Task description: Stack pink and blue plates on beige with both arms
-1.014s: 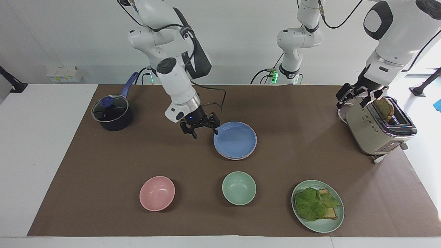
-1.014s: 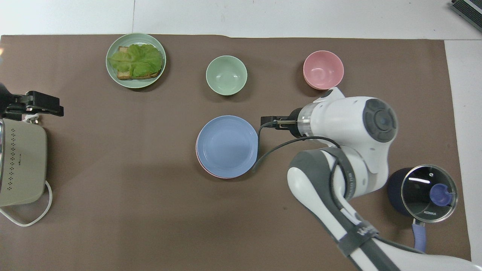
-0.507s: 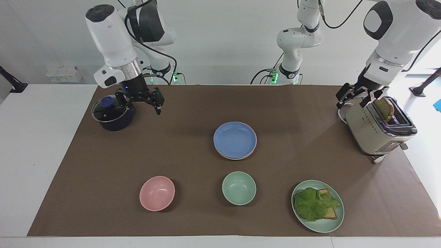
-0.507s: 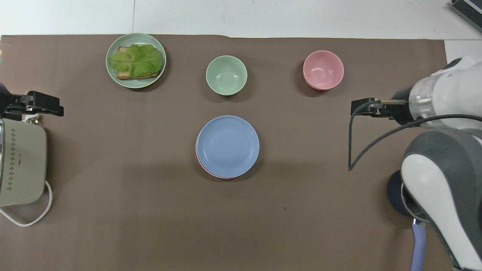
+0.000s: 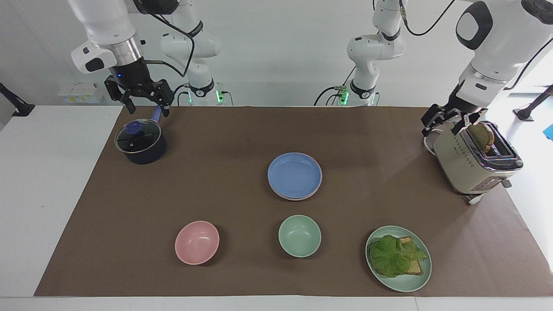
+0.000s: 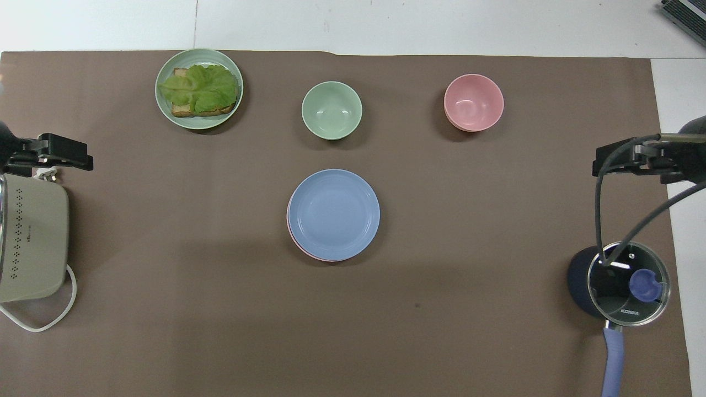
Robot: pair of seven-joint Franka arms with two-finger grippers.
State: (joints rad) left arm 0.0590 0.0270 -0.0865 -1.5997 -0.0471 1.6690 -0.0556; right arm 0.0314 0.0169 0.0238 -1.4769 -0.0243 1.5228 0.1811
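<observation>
Blue plate [image 5: 294, 174] tops the stack mid-bench, well apart from my empty, spread right gripper [image 5: 144, 100] above the saucepan [image 5: 140, 143]; left gripper [image 5: 449, 119] spread by the toaster [image 5: 473, 162].

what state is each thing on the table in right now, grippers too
blue plate: on top of the stack, empty
pink plate: under the blue plate, only its rim shows
pot: lid on
toaster: bread standing in its slot
green plate: holds lettuce on bread
pink bowl: empty
green bowl: empty
right gripper: open, raised over the pot, holds nothing
left gripper: open, over the toaster
</observation>
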